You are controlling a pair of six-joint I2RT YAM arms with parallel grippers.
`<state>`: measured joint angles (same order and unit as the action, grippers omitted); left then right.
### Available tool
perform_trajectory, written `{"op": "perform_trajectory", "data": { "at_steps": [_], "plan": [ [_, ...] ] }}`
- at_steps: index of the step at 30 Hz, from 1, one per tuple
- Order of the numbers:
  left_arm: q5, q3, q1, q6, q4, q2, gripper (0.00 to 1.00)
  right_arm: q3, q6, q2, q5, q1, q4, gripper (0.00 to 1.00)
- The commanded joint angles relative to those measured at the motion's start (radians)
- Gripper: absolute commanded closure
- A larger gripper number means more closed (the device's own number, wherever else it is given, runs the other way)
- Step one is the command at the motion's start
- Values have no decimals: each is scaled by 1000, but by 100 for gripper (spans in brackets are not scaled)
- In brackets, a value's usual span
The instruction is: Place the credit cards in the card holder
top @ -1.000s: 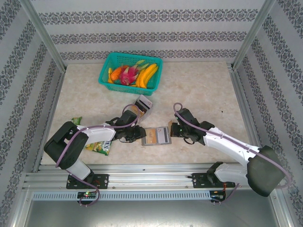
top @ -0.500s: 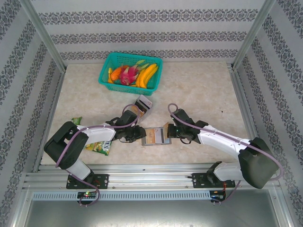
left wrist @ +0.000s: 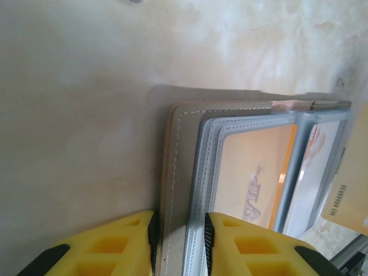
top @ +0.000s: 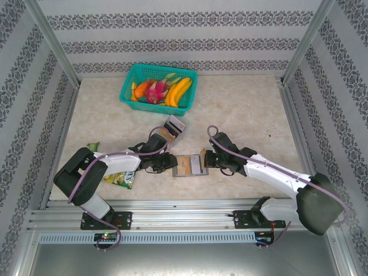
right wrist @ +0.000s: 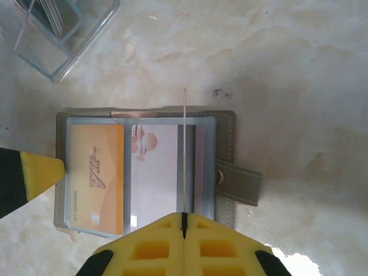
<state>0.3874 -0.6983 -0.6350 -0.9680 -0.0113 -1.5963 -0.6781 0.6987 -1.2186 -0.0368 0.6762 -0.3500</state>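
The grey card holder (top: pixel 197 167) lies open on the table, its strap (right wrist: pixel 238 183) pointing right. An orange VIP card (right wrist: pixel 95 178) and a white card with a red picture (right wrist: pixel 155 172) sit in its clear slots. My left gripper (left wrist: pixel 178 241) is shut on the holder's left edge (left wrist: pixel 177 172), pinning it down. My right gripper (right wrist: pixel 184 221) is shut on a thin tan card (right wrist: pixel 184 155), held edge-on above the holder's right panel. From above, that card (top: pixel 202 157) stands upright at the holder's right side, in front of the right gripper (top: pixel 208 160).
A clear open-top box (right wrist: pixel 63 29) holding more cards stands just behind the holder (top: pixel 174 127). A green basket (top: pixel 129 87) of fruit is at the back. A green-yellow snack packet (top: pixel 118 179) lies at the left, beside the left arm.
The right gripper has shifted slightly left over the holder with its card, then eased back a little. The left gripper has kept its hold on the holder's edge.
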Motion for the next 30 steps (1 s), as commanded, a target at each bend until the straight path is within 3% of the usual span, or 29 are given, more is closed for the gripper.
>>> {"op": "perform_trajectory", "data": {
  "at_steps": [1,24,30],
  "plan": [
    [-13,-18,-15,9,5,-6,70,-14,-28,34,48,-10,-65,100],
    [-16,-16,-15,7,3,-1,71,10,-36,-59,71,15,-35,100],
    [-19,-11,-16,8,-3,5,71,-13,-39,4,73,15,-61,100]
  ]
}}
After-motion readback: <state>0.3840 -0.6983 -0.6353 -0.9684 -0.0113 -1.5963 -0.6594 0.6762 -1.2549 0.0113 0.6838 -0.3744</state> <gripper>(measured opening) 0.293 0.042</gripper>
